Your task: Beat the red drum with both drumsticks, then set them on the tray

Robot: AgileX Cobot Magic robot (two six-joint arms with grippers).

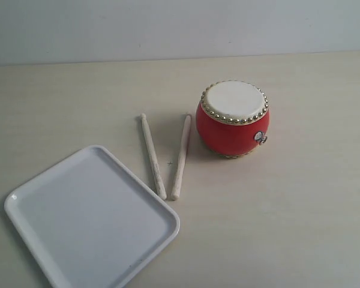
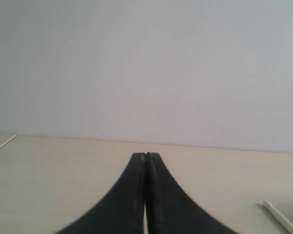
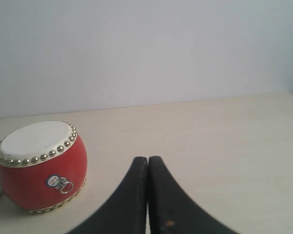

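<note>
1. Drum position: the red drum (image 1: 233, 120) is seen upright on the table (image 1: 300, 210), right of centre in the exterior view. Its cream skin faces up, ringed with gold studs, and a small metal ring is seen on the side facing the camera.
2. The drumsticks are laid flat on the table between drum and tray in a narrow V. Their near ends almost meet and their far ends are spread apart.
3. The stick nearer the drum (image 1: 181, 157) has its far end just beside the drum's lower side. Whether they touch cannot be told.
4. The stick nearer the tray (image 1: 153, 156) has its near end just beside the tray's rim, so the rim crowds that end.
5. The tray (image 1: 90, 216), white with a low rim, is set at an angle at lower left and is cut by the bottom edge of the exterior view.
6. The left gripper (image 2: 146, 156) is seen with its black fingers pressed together tip to tip, well above the table and pointed at a pale wall (image 2: 146, 63). One stick tip (image 2: 281, 217) is seen well apart from the fingers.
7. The right gripper (image 3: 148, 158) is likewise pressed together tip to tip. The drum (image 3: 39, 168) is seen near it on the table, apart from the fingertips.
</note>
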